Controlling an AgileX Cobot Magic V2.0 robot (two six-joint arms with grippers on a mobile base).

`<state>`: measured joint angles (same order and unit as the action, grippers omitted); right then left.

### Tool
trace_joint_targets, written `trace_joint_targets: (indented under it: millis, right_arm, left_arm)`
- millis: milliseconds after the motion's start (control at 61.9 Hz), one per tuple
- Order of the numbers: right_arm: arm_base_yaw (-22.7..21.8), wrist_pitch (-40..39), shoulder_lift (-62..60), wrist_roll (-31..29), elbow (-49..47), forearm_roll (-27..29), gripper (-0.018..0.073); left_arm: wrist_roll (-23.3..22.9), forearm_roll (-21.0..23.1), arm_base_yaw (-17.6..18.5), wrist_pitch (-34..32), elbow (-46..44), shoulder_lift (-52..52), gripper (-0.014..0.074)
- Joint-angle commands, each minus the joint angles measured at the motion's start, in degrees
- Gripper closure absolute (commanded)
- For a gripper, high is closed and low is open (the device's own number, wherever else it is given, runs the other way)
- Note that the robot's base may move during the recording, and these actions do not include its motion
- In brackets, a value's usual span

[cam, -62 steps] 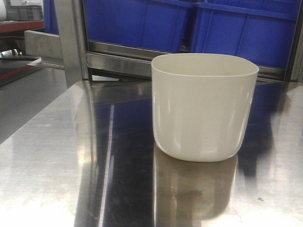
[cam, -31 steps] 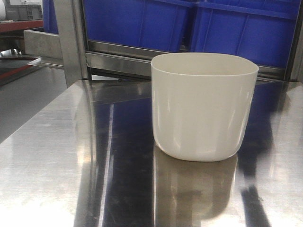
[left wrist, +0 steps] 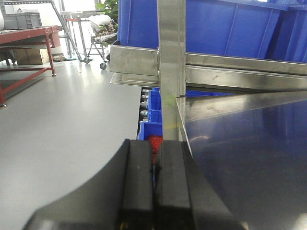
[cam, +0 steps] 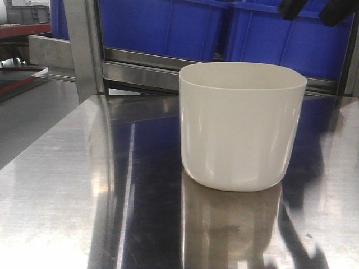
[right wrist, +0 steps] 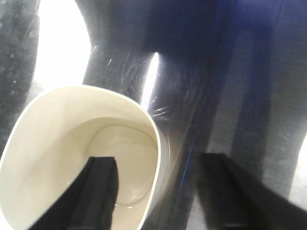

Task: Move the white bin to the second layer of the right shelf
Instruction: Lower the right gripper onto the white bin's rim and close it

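Black fingers first: your right gripper is spread wide with nothing in it. It hangs above the white bin so one finger looks down into the tub and the other looks down outside its wall. My read is that's on purpose. You're straddling the thin rim so you can drop and pinch the wall, since there's no handle to grab. In the front view the gripper sits up at the top edge, clear of the rim, so no contact yet as far as I can tell.

Your left gripper is clamped on itself, pads flat together, holding nothing. It's parked off the table's corner near the upright post, probably just so it's not in the way.

The bin stands upright on the steel tabletop, toward the right, and it's empty inside. It's cream-white glossy plastic, rounded-square with a curved bottom. I'd expect it to be slick and a bit flexy in a one-wall pinch, though that's a guess from the sheen and the thin wall. The tabletop is brushed and almost mirror-like, so it reflects the bin and the boxy blue crates on the rack behind. I can't pick out the right shelf second layer in any of these views, so you'll have to find it once the bin is up.
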<state>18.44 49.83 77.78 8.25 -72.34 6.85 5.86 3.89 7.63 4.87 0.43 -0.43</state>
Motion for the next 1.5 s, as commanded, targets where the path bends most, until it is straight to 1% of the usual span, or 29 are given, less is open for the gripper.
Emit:
trace_joint_targets:
  millis: [0, 226, 436, 1001, 1324, 1421, 1453, 1485]
  right_arm:
    - [0.13, -2.34, -1.63, -0.89, -2.11, 0.13, 0.0006]
    - [0.13, -1.11, -0.73, -0.89, -2.11, 0.13, 0.0007]
    - [0.18, 0.58, 2.85, -0.89, -2.11, 0.13, 0.0008]
    - [0.18, 0.57, 11.59, -0.89, -2.11, 0.13, 0.0008]
    - [0.18, 0.57, 14.49, -0.84, -2.11, 0.18, 0.0008]
    - [0.25, 0.57, 14.85, -0.84, -2.11, 0.18, 0.0041]
    - [0.25, 0.57, 15.03, -0.84, -2.11, 0.18, 0.0069]
    - [0.25, 0.57, 15.03, -0.78, -2.11, 0.18, 0.0116]
  left_arm:
    - [-0.15, 0.35, 0.16, -4.87, 2.11, -0.80, 0.0512]
    - [-0.15, 0.35, 0.16, -4.87, 2.11, -0.80, 0.0512]
    - [-0.15, 0.35, 0.16, -4.87, 2.11, -0.80, 0.0512]
    - [-0.15, 0.35, 0.16, -4.87, 2.11, -0.80, 0.0512]
    - [-0.15, 0.35, 0.16, -4.87, 2.11, -0.80, 0.0512]
    - [-0.15, 0.35, 0.16, -4.87, 2.11, -0.80, 0.0512]
    - [-0.15, 0.35, 0.16, -4.87, 2.11, -0.80, 0.0512]
    - [-0.15, 0.35, 0.16, -4.87, 2.11, -0.80, 0.0512]
